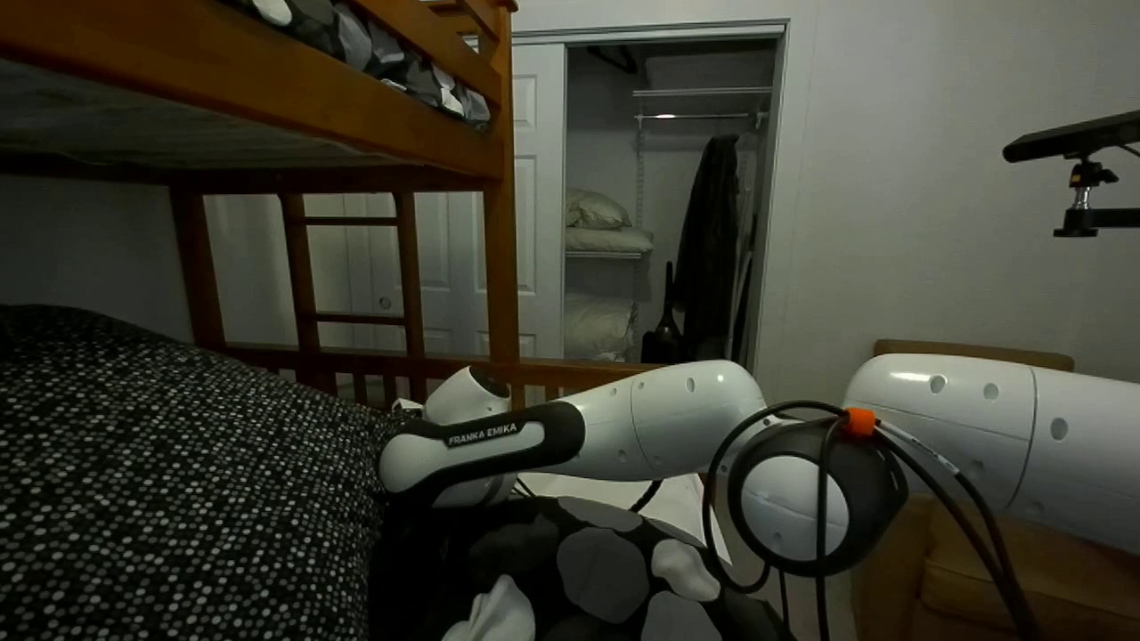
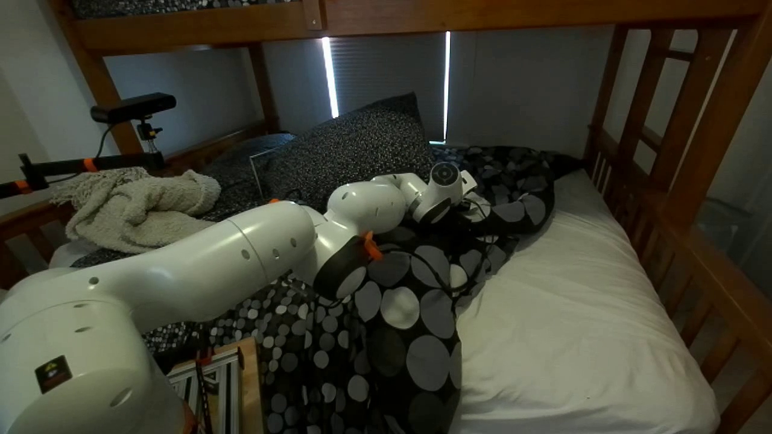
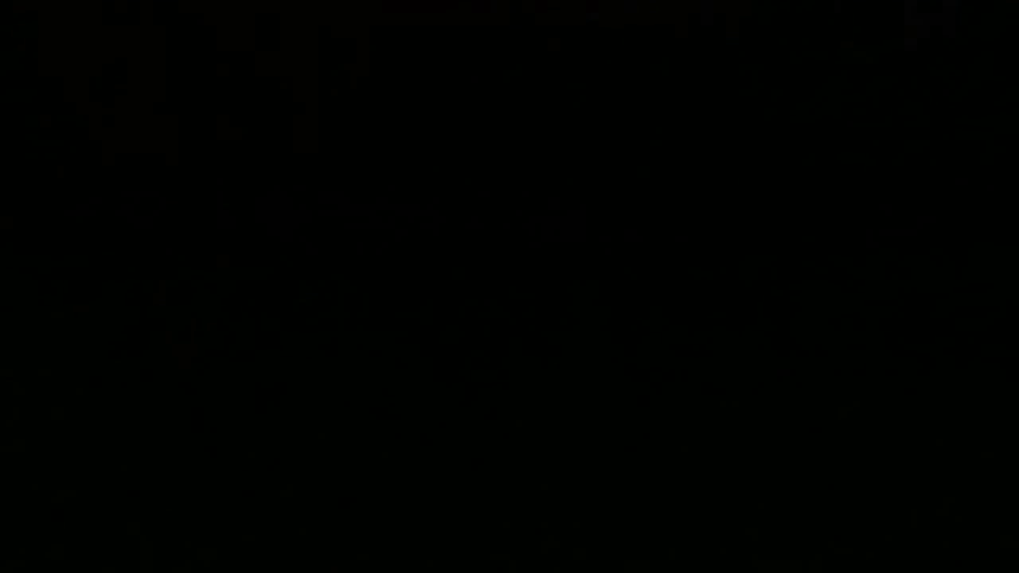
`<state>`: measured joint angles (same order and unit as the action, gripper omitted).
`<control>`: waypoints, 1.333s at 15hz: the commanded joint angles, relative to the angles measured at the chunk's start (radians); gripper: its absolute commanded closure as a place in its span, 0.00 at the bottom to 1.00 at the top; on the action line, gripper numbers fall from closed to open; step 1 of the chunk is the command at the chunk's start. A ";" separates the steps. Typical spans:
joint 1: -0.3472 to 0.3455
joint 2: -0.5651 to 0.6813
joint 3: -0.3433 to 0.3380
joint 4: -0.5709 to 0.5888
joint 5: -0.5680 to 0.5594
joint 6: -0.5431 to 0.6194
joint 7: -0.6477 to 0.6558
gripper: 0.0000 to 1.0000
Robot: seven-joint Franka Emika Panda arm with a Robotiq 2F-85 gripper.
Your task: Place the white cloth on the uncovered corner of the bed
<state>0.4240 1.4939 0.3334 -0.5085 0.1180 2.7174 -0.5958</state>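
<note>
The brown wooden bunk bed (image 1: 499, 285) shows in both exterior views, its side rail (image 2: 711, 289) at the right. A plain white, lightly wrinkled cloth (image 2: 579, 337) lies flat over the right part of the lower bed; I cannot tell whether it is loose or the mattress sheet. A white part of it (image 1: 668, 499) also shows behind my arm. My arm's wrist end (image 2: 445, 190) is low over the dark big-circle blanket (image 2: 416, 325), left of the white area. The gripper's fingers are hidden there. The wrist view is wholly black, so their opening does not show.
A black-and-white speckled pillow (image 2: 362, 144) stands behind the arm. A cream knitted throw (image 2: 139, 208) lies at the left. The upper bunk's beam (image 2: 482, 18) spans overhead. A black camera (image 2: 132, 108) stands on a mount. Black cables (image 1: 802, 409) hang in loops from the arm.
</note>
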 commanded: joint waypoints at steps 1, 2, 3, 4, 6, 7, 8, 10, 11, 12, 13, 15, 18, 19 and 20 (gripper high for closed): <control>-0.002 0.000 -0.002 -0.019 0.012 0.011 0.028 0.96; -0.002 0.000 -0.002 -0.017 0.012 0.012 0.032 1.00; -0.003 0.000 0.000 -0.013 0.011 0.010 0.032 1.00; -0.003 0.000 0.004 -0.011 0.013 0.010 0.031 1.00; 0.000 -0.002 0.031 0.009 0.022 0.032 0.013 0.99; 0.004 -0.003 0.026 0.022 0.018 0.054 0.027 0.99; 0.007 -0.007 0.006 0.037 0.009 0.090 0.060 0.99; 0.006 -0.018 -0.053 0.043 0.002 0.197 0.158 0.99; 0.022 0.039 -0.081 0.163 -0.037 0.190 0.238 0.99; 0.021 0.032 -0.125 0.165 -0.049 0.222 0.304 0.99; 0.006 -0.021 -0.166 0.072 -0.060 0.296 0.370 0.99; 0.024 -0.016 -0.351 0.086 0.004 0.360 0.516 0.99; 0.014 -0.035 -0.577 0.025 0.033 0.427 0.746 0.99; 0.016 -0.046 -0.655 -0.008 0.030 0.466 0.824 0.99; 0.009 -0.020 -0.533 0.060 0.013 0.403 0.701 0.96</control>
<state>0.4329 1.4738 -0.2032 -0.4487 0.1312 3.1219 0.1081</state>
